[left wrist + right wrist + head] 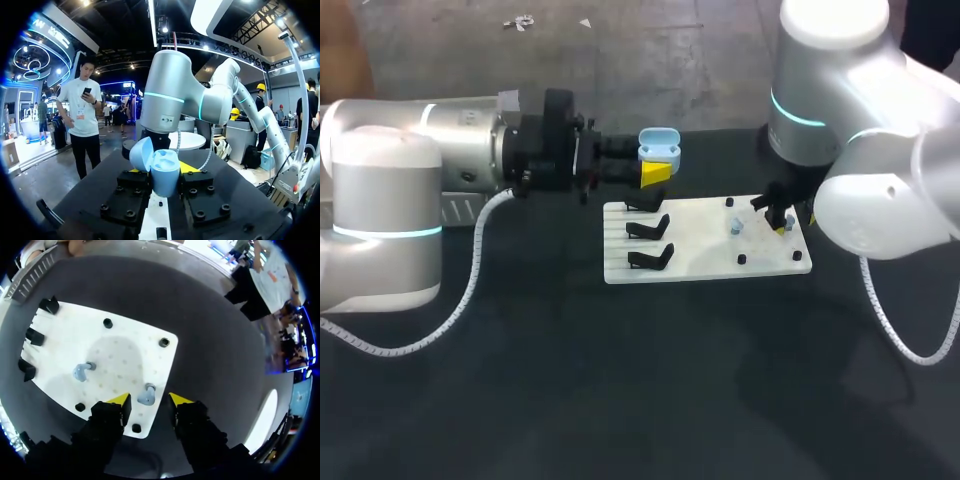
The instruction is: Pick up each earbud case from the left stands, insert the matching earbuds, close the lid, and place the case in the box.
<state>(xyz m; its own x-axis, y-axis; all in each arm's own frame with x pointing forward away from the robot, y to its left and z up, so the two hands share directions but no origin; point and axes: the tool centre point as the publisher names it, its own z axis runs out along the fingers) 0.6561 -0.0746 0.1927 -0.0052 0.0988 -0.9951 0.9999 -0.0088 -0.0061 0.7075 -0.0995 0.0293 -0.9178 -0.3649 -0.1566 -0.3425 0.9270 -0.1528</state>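
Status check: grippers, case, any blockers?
Left gripper shut on blue case, lid open. Right gripper open over one earbud on white board; second earbud untouched. No blockers seen.

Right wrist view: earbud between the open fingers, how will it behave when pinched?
The earbud looks small, rounded and smooth, so it may slip from the right gripper. Probably light and rigid. Held upright on the white board, it would not roll if nudged.
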